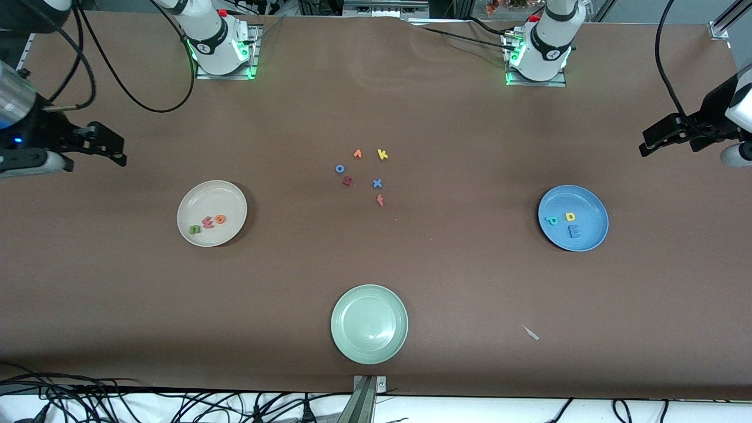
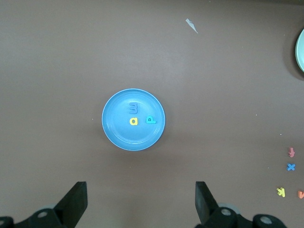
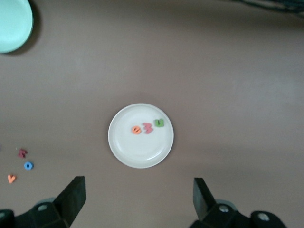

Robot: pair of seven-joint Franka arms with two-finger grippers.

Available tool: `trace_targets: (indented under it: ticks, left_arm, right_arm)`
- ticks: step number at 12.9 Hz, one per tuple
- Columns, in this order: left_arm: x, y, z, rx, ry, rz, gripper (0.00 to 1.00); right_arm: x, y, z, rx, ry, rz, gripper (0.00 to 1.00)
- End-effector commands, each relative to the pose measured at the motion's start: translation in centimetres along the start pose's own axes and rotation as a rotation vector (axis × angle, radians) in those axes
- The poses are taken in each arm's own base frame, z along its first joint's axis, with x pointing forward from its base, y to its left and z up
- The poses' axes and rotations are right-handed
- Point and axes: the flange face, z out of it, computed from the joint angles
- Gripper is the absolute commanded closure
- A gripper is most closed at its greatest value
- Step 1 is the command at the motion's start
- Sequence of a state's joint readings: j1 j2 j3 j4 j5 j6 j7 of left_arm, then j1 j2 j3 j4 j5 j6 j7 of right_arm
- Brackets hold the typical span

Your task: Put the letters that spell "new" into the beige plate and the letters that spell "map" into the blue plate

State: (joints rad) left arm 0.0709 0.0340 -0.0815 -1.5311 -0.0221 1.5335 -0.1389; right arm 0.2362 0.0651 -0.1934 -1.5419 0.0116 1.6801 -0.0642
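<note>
The beige plate (image 1: 211, 197) lies toward the right arm's end of the table. It holds the green n (image 1: 194, 229), pinkish-red w (image 1: 208, 222) and orange e (image 1: 220, 219). The blue plate (image 1: 578, 200) lies toward the left arm's end with the teal p (image 1: 551, 221), yellow a (image 1: 570, 217) and blue m (image 1: 574, 231) in it. My right gripper (image 1: 116, 147) hangs open and empty high over the bare table beside the beige plate (image 3: 137, 149). My left gripper (image 1: 645, 144) hangs open and empty high over the bare table beside the blue plate (image 2: 123, 135).
A pale green plate (image 1: 369, 302) sits empty near the front edge. Mid-table lie loose letters: orange v (image 1: 358, 154), yellow k (image 1: 382, 154), blue o (image 1: 339, 169), dark red s (image 1: 348, 181), blue x (image 1: 377, 183), red f (image 1: 380, 200). A white scrap (image 1: 530, 332) lies nearer the front camera than the blue plate.
</note>
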Motion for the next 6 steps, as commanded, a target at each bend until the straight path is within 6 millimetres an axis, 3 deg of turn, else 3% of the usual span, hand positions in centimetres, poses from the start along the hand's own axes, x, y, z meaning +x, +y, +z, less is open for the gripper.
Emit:
trace_targets:
  ticks: [1,6]
  left_arm:
    - [-0.30,1.03,0.20,-0.002,0.003,0.035,0.00]
    - [-0.30,1.02,0.20,-0.001,0.003,0.036,0.00]
  right_arm:
    - [0.24,0.87,-1.06,-0.011,0.008,0.018,0.00]
    - [0.38,0.02,-0.63,0.018,-0.003,0.025,0.00]
